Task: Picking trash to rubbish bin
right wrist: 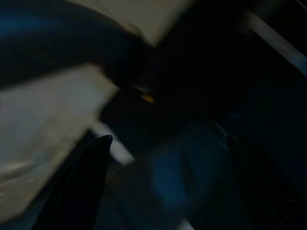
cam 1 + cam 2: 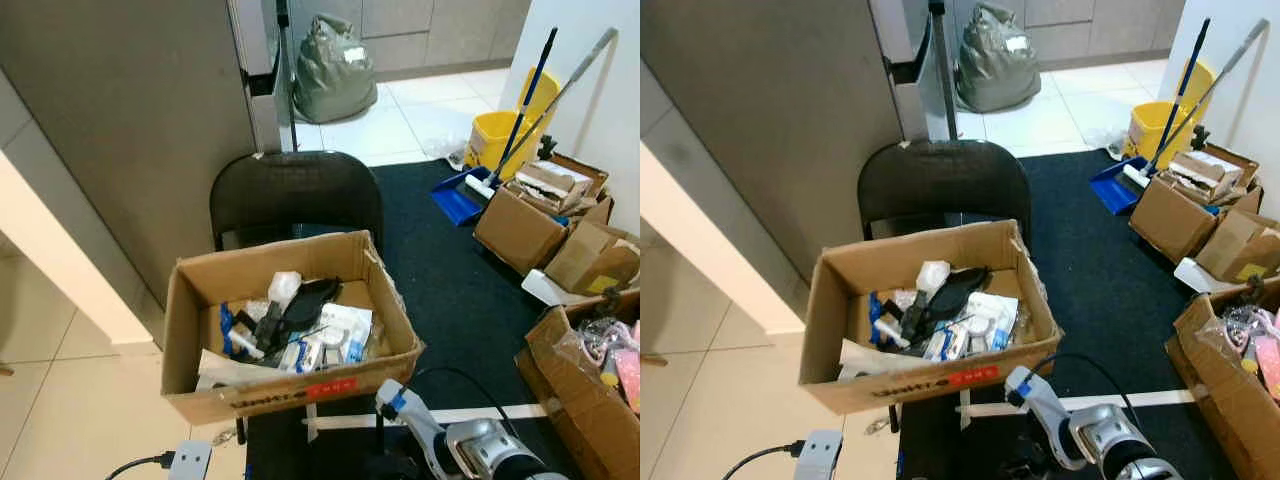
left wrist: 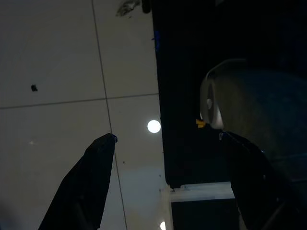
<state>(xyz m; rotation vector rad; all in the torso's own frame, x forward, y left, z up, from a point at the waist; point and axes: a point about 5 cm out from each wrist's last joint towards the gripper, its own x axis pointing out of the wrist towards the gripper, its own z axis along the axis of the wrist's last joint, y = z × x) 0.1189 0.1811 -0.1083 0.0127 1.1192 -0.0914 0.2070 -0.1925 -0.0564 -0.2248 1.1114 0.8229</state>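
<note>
An open cardboard box (image 2: 290, 395) rests on the seat of a black chair (image 2: 295, 190) right in front of me. It holds mixed trash (image 2: 300, 325): white wrappers, blue bits and a black piece. My right arm (image 2: 470, 445) hangs low, below the box's front right corner. In the right wrist view the right gripper (image 1: 168, 139) is open, with only dark blurred floor between its fingers. My left arm (image 2: 190, 460) is low at the left. The left gripper (image 3: 168, 137) is open over pale tiles and the edge of the dark carpet, holding nothing.
A grey wall (image 2: 130, 130) runs along the left. A dark carpet (image 2: 450, 280) lies to the right, with cardboard boxes (image 2: 530, 225), a yellow mop bucket (image 2: 500, 135) and a blue dustpan (image 2: 455, 200). A full grey bag (image 2: 335, 70) sits far back on the tiles.
</note>
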